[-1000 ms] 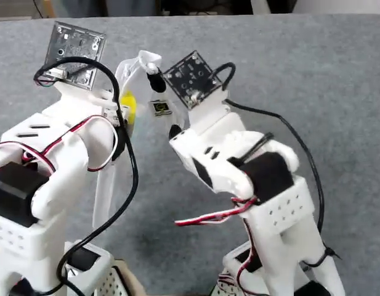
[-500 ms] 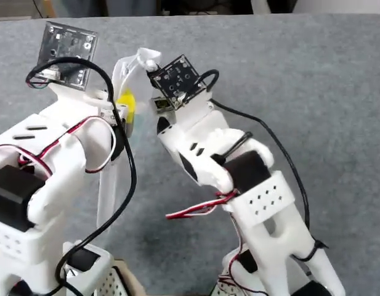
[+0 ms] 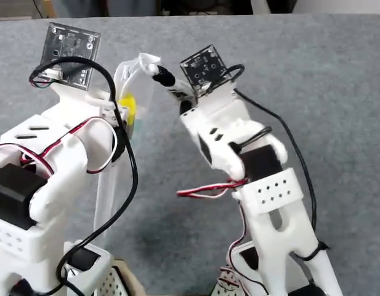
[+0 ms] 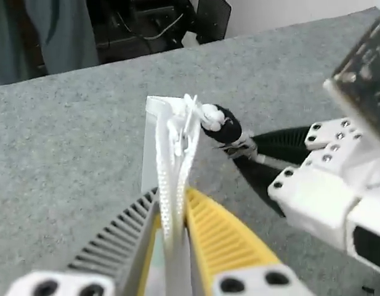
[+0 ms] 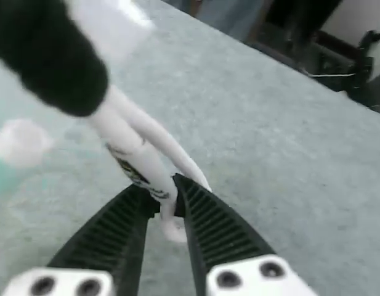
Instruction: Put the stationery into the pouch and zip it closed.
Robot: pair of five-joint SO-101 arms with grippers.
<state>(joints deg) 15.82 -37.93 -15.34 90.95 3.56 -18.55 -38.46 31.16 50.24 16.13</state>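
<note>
The pouch (image 3: 107, 185) is a translucent white strip held on edge above the table. My left gripper (image 3: 124, 110) is shut on its zipper edge, with the grey and yellow fingers pinching the zipper tape (image 4: 171, 160) of the pouch. The zipper pull (image 4: 188, 117) sits at the far end. My right gripper (image 3: 183, 98) is shut on the zipper's white pull cord with a black sleeve (image 5: 48, 58). In the left wrist view the cord's black-sleeved end (image 4: 222, 126) is attached at the pouch's far end. My right gripper (image 5: 167, 192) pinches the cord's loose end.
Grey felt table (image 3: 337, 80) stretches open to the right and beyond the pouch. Both arm bases and their cables (image 3: 208, 188) crowd the near side. Dark furniture stands past the table's far edge.
The right arm swung left toward the pouch, then back right and farther away, holding the zipper's pull cord; its black-sleeved end is attached at the pouch's far end. The left arm has barely moved.
</note>
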